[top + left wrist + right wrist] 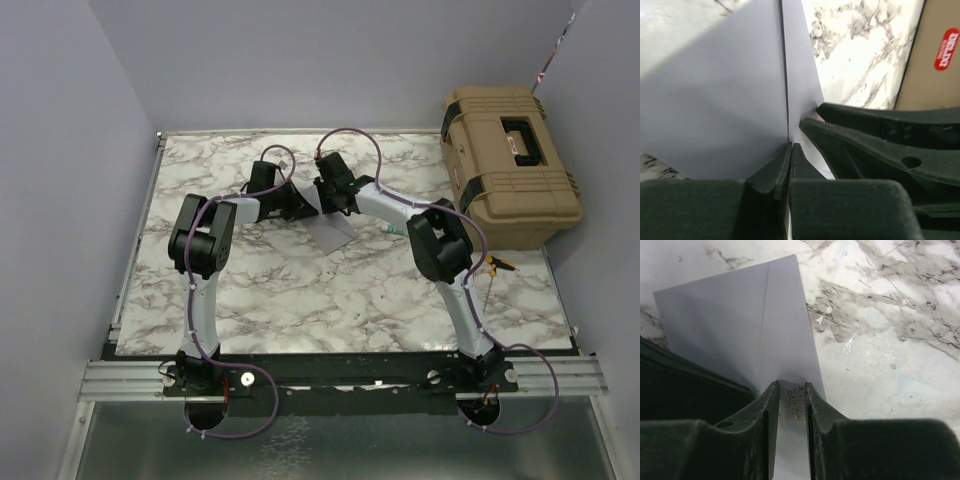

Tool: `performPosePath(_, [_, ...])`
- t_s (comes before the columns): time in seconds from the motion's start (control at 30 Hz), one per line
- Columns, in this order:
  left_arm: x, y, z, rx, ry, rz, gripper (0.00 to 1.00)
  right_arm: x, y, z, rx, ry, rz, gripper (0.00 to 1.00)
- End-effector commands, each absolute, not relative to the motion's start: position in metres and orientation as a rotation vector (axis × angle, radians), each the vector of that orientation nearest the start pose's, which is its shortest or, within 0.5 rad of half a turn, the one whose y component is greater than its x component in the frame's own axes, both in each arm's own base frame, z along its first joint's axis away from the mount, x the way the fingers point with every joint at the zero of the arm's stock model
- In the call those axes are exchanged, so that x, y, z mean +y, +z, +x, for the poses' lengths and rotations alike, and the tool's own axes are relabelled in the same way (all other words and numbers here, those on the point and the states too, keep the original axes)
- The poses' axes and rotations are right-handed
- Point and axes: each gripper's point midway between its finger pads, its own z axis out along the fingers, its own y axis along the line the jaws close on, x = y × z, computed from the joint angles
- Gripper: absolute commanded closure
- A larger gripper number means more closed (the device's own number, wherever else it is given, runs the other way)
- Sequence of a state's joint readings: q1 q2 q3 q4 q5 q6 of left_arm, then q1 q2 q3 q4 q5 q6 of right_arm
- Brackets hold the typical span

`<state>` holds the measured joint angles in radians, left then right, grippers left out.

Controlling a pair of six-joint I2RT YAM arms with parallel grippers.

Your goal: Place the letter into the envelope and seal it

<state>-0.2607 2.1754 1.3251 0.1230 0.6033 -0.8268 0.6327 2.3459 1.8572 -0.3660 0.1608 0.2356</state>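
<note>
The grey-lavender envelope (337, 235) lies on the marble table (300, 290), its upper end raised between my two grippers. My left gripper (300, 205) is shut on a thin edge of the envelope (715, 90); in the left wrist view (790, 150) the jaws are pressed together on the paper. My right gripper (322, 203) is over the envelope (740, 315), jaws a narrow gap apart (791, 390), with a small leaf-print mark (796, 399) between them. The right gripper's fingers (875, 145) sit right beside the left one. The tan letter is hidden.
A tan toolbox (510, 165) stands at the table's back right and shows in the left wrist view (930, 75). A small yellow-and-black object (500, 264) lies in front of it. Grey walls close in the left and back.
</note>
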Motion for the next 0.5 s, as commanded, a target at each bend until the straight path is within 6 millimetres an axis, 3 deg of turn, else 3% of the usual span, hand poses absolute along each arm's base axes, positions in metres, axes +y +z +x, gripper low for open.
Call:
performPosePath(0.0, [-0.240, 0.070, 0.475, 2.278, -1.314, -0.397, 1.00, 0.299, -0.025, 0.440, 2.521, 0.113, -0.645, 0.75])
performPosePath(0.1, [-0.242, 0.079, 0.485, 2.222, -1.367, -0.423, 1.00, 0.295, -0.030, 0.433, 2.536, 0.108, -0.696, 0.74])
performPosePath(0.27, [-0.248, 0.077, 0.501, 2.170, -1.429, -0.466, 1.00, 0.295, -0.030, 0.428, 2.528, 0.136, -0.714, 0.69])
performPosePath(0.47, [-0.263, 0.075, 0.513, 2.146, -1.444, -0.428, 1.00, 0.298, -0.031, 0.424, 2.528, 0.165, -0.744, 0.57])
